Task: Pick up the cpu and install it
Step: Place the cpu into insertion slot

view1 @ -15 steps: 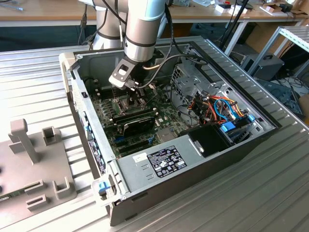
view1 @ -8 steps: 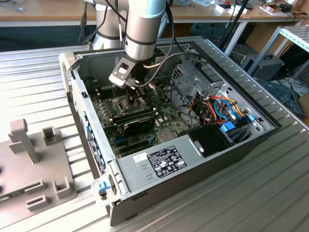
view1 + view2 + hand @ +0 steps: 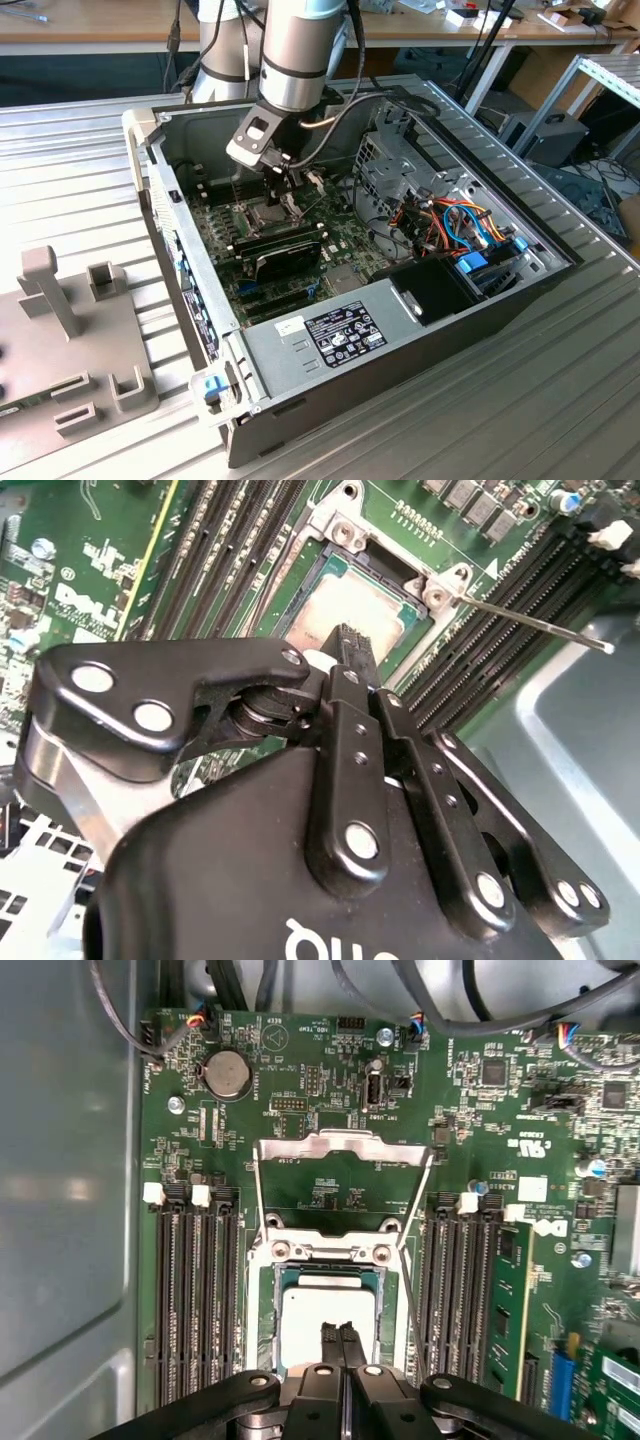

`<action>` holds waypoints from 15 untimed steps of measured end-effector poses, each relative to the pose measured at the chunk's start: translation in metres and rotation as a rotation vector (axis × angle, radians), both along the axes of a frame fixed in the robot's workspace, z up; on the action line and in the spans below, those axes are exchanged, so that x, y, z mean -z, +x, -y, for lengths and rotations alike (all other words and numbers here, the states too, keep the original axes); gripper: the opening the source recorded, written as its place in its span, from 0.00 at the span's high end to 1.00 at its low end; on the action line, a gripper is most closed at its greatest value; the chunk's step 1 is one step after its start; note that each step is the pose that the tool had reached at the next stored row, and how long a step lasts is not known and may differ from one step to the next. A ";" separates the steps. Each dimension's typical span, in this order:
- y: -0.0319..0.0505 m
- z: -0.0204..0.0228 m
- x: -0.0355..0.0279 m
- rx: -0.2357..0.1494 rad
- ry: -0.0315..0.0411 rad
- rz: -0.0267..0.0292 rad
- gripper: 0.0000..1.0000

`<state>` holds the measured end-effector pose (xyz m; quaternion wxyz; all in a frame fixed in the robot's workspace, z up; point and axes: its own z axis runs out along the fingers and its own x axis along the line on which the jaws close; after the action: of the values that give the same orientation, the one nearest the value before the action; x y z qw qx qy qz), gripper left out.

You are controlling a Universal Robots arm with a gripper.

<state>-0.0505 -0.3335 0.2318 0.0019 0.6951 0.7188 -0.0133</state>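
Closest to the lens, the gripper point(image 3: 338, 1332), pressed together and pinching nothing, hangs over the cpu point(image 3: 303, 1322), already lying in its socket point(image 3: 330, 1251) at eleven o'clock from the black card point(image 3: 285, 250), hinged plate point(image 3: 345, 1147) not yet closed.

Setting: robotics or electronics workshop. An industrial robot arm point(image 3: 295, 55) is standing over an opened computer case point(image 3: 330, 410), which is lying on a ribbed metal desk point(image 3: 70, 170) and showing its green motherboard point(image 3: 330, 1050) and wiring. A grey moulded fixture point(image 3: 70, 330) is sitting beside it. Wooden desks point(image 3: 100, 25) carrying loose gear are running along the back, with an aluminium-frame rack point(image 3: 610, 75) standing nearby.
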 end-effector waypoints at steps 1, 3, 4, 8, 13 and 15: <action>0.0000 0.0000 -0.0030 0.000 -0.0001 0.0003 0.89; 0.0000 0.0000 -0.0074 0.000 0.0001 0.0013 0.89; 0.0000 0.0000 -0.0094 0.000 -0.0001 0.0018 0.89; 0.0000 0.0000 -0.0175 0.000 -0.0002 0.0047 0.89; 0.0000 0.0000 -0.0182 0.000 -0.0001 0.0054 0.89; -0.0002 0.0000 -0.0182 0.000 -0.0001 0.0067 0.89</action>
<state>-0.0507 -0.3335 0.2499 0.0043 0.6952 0.7188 -0.0110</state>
